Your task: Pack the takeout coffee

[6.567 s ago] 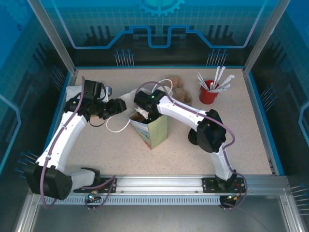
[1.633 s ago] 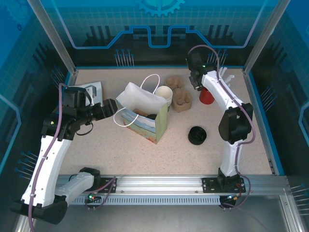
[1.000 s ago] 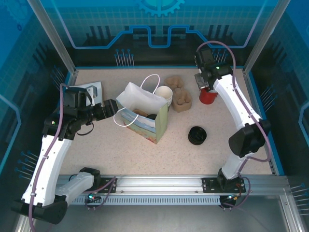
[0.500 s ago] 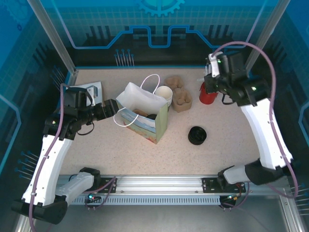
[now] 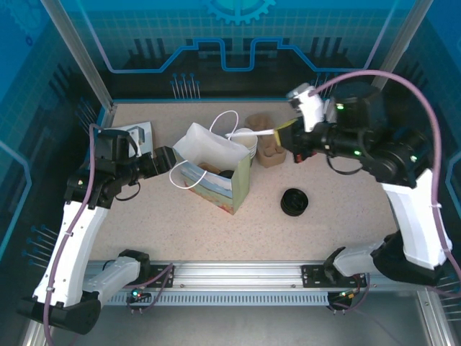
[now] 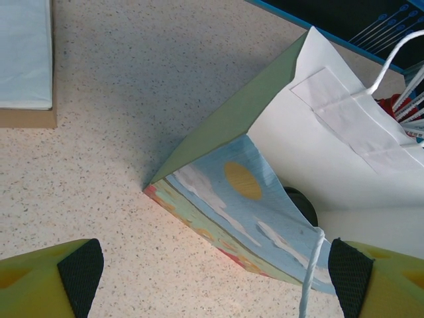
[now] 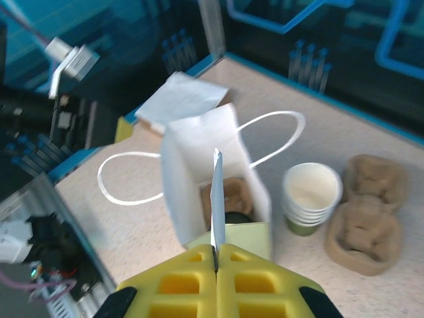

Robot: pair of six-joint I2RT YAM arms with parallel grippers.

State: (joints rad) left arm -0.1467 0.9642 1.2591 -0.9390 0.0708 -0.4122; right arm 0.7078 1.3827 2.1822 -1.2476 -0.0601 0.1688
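Takeout coffee (image 5: pixel 226 174): down inside the paper bag, black lid up, beside a brown pulp insert; in the right wrist view (image 7: pixel 233 217) a dark round patch at the bag's floor.
Paper bag (image 5: pixel 216 169): upright and open-mouthed on the speckled tabletop (image 5: pixel 346 223), white inside, painted sky and sun on one outer wall (image 6: pixel 245 199), white cord handles looped out on both sides.
Right gripper (image 5: pixel 288 137): raised to the right of the bag, clenched on a white wrapped straw (image 5: pixel 252 132); fingers pressed together (image 7: pixel 216 255), straw tip pointing over the bag's mouth.
Left gripper (image 5: pixel 167 160): raised at the bag's left side, released, pads spread wide (image 6: pixel 212 271); one cord handle hanging just beside the right pad (image 6: pixel 348 268).
Stack of lidless cups (image 5: pixel 248 140): just behind the bag's right corner, cream rims up.
Pulp cup carriers (image 5: pixel 270 150): right of the cup stack, touching or nearly so.
Stack of black lids (image 5: pixel 294 202): right of the bag, well apart.
White napkins (image 6: pixel 25 59): left of the bag, behind the left gripper.
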